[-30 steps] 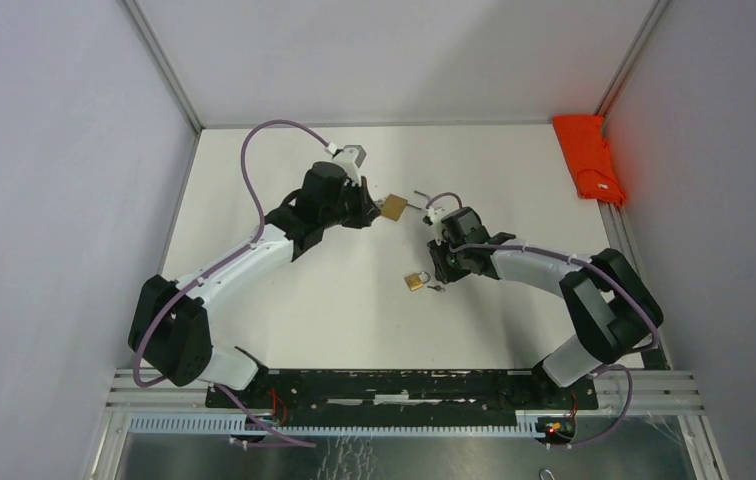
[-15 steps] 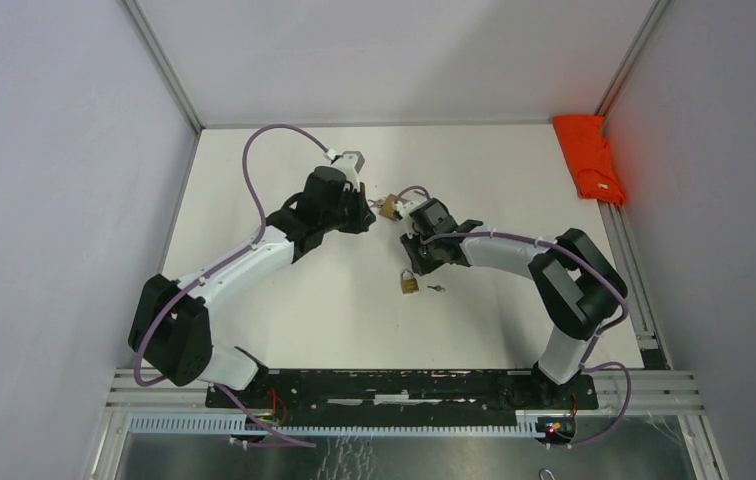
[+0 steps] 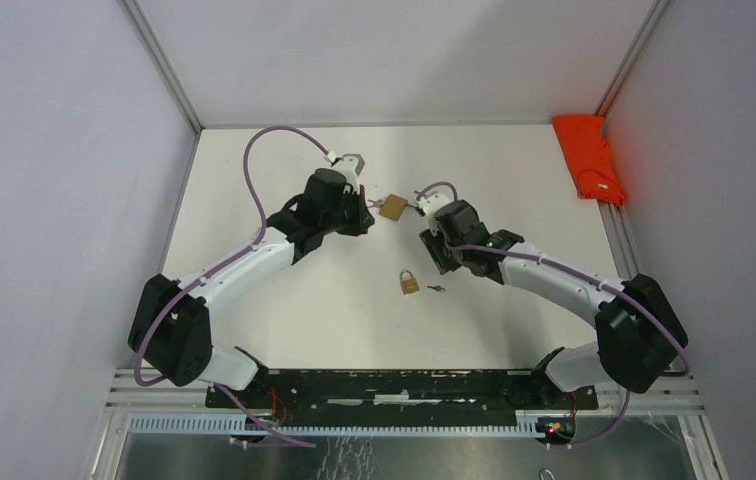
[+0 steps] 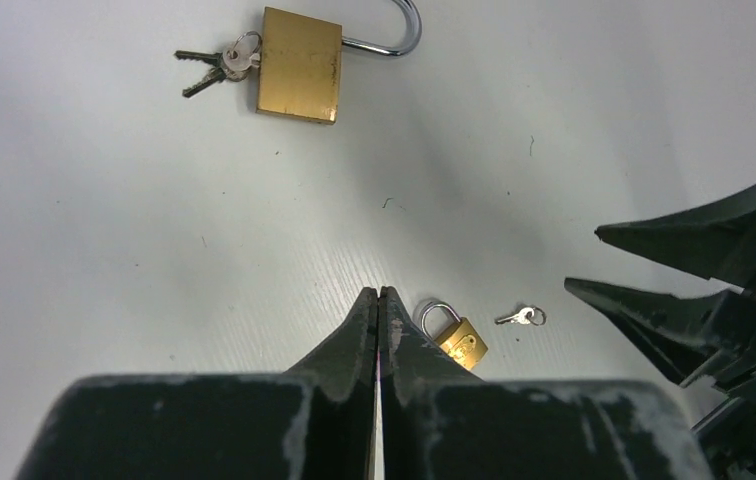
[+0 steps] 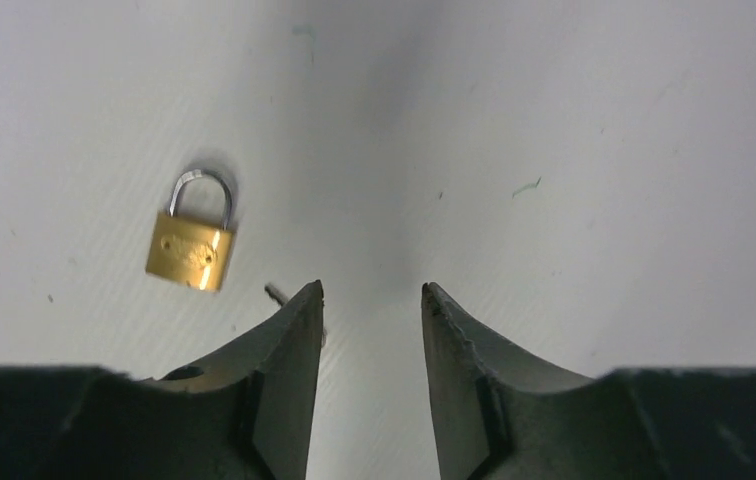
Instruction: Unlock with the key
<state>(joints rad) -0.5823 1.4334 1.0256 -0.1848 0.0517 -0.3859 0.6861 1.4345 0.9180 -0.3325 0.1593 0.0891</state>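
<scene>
My left gripper [image 4: 379, 295] is pinched together, empty; my right gripper [image 5: 372, 288] stands parted, empty. The large brass padlock [image 4: 299, 65], bunch of small metal keys [image 4: 216, 65] at its base, shackle swung open, lies mid-table, well away from the white tabletop's [image 3: 514, 170] edges.

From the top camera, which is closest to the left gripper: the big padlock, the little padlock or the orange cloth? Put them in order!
1. Big padlock: right beside the left gripper, just to its right.
2. Little padlock: lower in the view, near the middle.
3. Orange cloth: far away in the back right corner.
</scene>
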